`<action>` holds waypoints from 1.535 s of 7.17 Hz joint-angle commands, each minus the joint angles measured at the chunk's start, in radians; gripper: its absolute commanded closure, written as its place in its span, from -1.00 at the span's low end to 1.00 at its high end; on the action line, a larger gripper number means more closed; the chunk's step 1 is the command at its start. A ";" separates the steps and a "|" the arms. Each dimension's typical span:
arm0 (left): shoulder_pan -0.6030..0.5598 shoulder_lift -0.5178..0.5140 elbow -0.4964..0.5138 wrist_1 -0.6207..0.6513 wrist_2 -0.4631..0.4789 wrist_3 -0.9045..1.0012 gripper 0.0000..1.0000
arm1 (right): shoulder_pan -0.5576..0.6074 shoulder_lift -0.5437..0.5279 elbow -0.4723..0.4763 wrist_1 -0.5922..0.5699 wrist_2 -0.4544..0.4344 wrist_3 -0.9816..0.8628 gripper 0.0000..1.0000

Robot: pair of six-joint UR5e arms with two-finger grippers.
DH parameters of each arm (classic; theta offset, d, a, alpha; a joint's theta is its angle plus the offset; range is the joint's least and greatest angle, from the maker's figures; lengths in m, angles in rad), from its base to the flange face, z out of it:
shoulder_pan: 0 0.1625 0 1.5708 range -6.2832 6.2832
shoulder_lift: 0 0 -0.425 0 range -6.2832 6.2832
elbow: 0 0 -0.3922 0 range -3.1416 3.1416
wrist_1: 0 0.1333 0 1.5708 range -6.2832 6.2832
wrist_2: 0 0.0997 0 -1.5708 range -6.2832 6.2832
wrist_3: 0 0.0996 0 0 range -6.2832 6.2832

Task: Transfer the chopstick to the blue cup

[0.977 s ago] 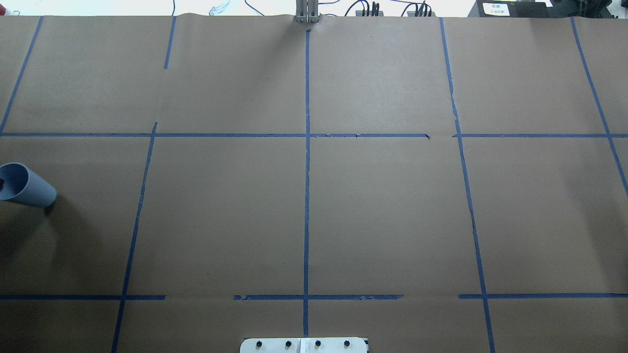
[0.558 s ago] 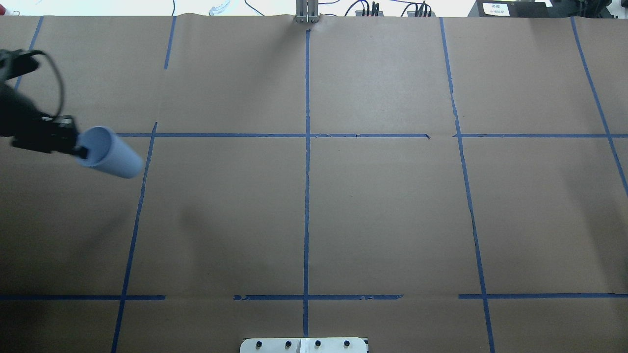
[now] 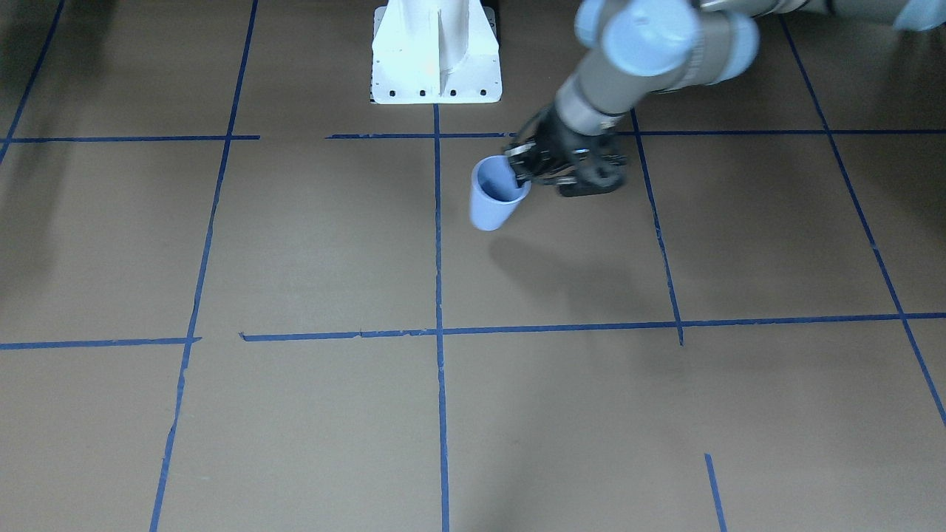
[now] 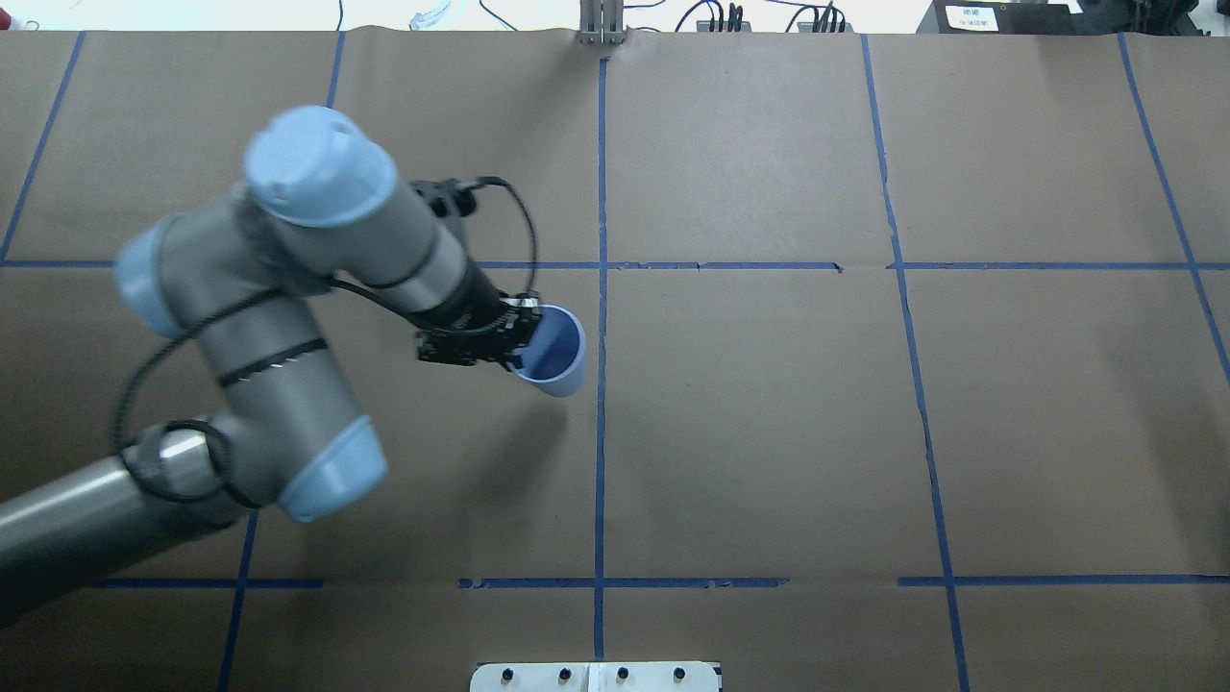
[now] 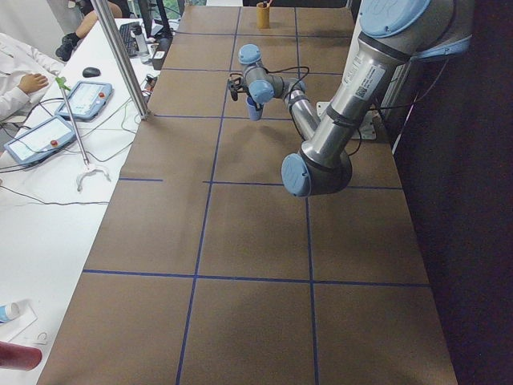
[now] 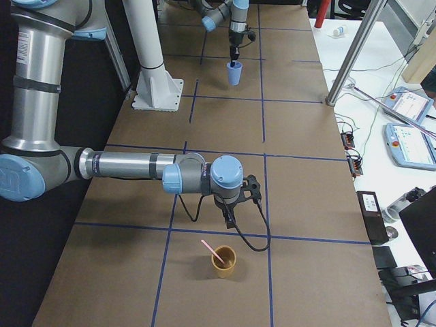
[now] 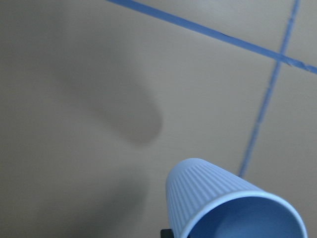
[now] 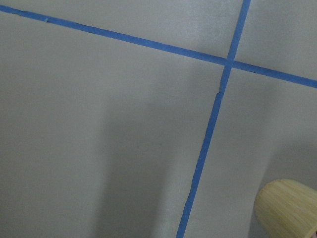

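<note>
My left gripper (image 4: 524, 334) is shut on the rim of the blue cup (image 4: 555, 352), a light-blue ribbed cup. It holds the cup tilted, a little above the table, just left of the centre tape line. The cup also shows in the front view (image 3: 494, 198), with the gripper (image 3: 523, 164) beside it, and in the left wrist view (image 7: 225, 201). The pale pink chopstick (image 6: 212, 250) leans in a tan cup (image 6: 223, 261) at the table's right end. My right gripper (image 6: 231, 216) hangs just above and behind that cup; I cannot tell whether it is open or shut.
The robot's white base plate (image 3: 436, 55) is at the table's robot-side edge. Blue tape lines (image 4: 602, 404) divide the brown table. A metal post (image 6: 355, 51) stands at the far edge. The tan cup's rim shows in the right wrist view (image 8: 287, 208).
My left arm has carried the blue cup from the table's left edge rightward to near the centre line. The cup stays gripped by its rim.
</note>
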 commanded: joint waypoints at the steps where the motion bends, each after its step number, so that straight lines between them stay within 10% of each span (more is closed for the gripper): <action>1: 0.026 -0.092 0.115 0.003 0.042 -0.009 1.00 | 0.001 -0.001 0.000 0.002 0.002 0.001 -0.99; 5: 0.029 -0.123 0.169 0.001 0.042 -0.007 0.86 | 0.001 -0.003 0.003 0.002 0.002 0.002 -0.99; 6: 0.031 -0.121 0.168 0.000 0.042 -0.007 0.62 | 0.001 -0.003 0.003 0.002 0.002 0.002 -0.99; 7: 0.031 -0.120 0.169 0.000 0.042 -0.009 -0.17 | 0.001 -0.004 0.003 0.002 0.002 0.003 -0.99; 9: 0.020 -0.108 0.118 -0.002 0.042 -0.010 -0.99 | 0.001 -0.006 0.008 0.002 0.000 0.003 -0.98; 11: -0.023 0.005 -0.084 0.004 0.042 -0.012 -1.00 | 0.003 -0.033 0.075 0.004 -0.047 0.186 -0.89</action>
